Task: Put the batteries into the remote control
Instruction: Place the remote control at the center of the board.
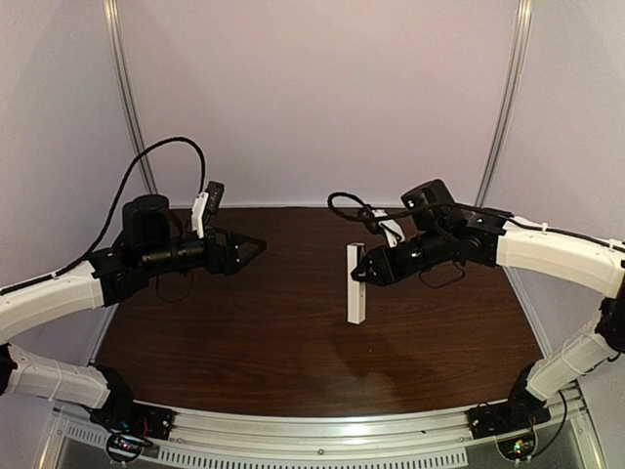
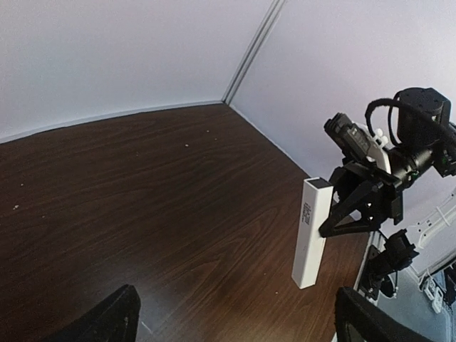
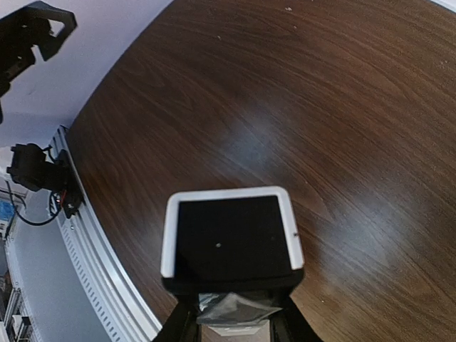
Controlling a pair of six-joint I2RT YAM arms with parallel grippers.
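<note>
Top view, edges: the table [image 1: 244,342] is closed in by pale walls [image 1: 312,98] behind and at both sides, with a metal rail [image 1: 322,435] along the near edge.
Top view, open room: bare wood lies between the left gripper [image 1: 256,246] and the right gripper [image 1: 359,276], which face each other well apart.
Top view, task thing: the remote control [image 1: 356,285] stands upright in the right jaws, gripped on its upper half, with most of its length hanging below them.
Top view, unclear: how far the left jaws stand apart cannot be told here, nor whether the bar's lower end meets the wood.
Left wrist view, jaws: the left gripper [image 2: 236,299] has its two fingers spread wide, with nothing between them.
Left wrist view, task thing: the remote control [image 2: 311,231] is well ahead of these jaws and off to one side, near the table [image 2: 142,199] edge. The right gripper [image 2: 340,212] pinches it from the right.
Left wrist view, cut off: both fingers run out of the frame at the bottom.
Right wrist view, jaws: the right gripper [image 3: 235,320] is closed against the remote control [image 3: 231,242], seen end-on just ahead of the tips.
Right wrist view, open room: the table [image 3: 285,107] spreads bare beyond the jaws, with the rail [image 3: 92,263] to one side.
Right wrist view, unclear: the bar's end is a dark face in a white rim, and whether it is a panel or a hollow cannot be told.
</note>
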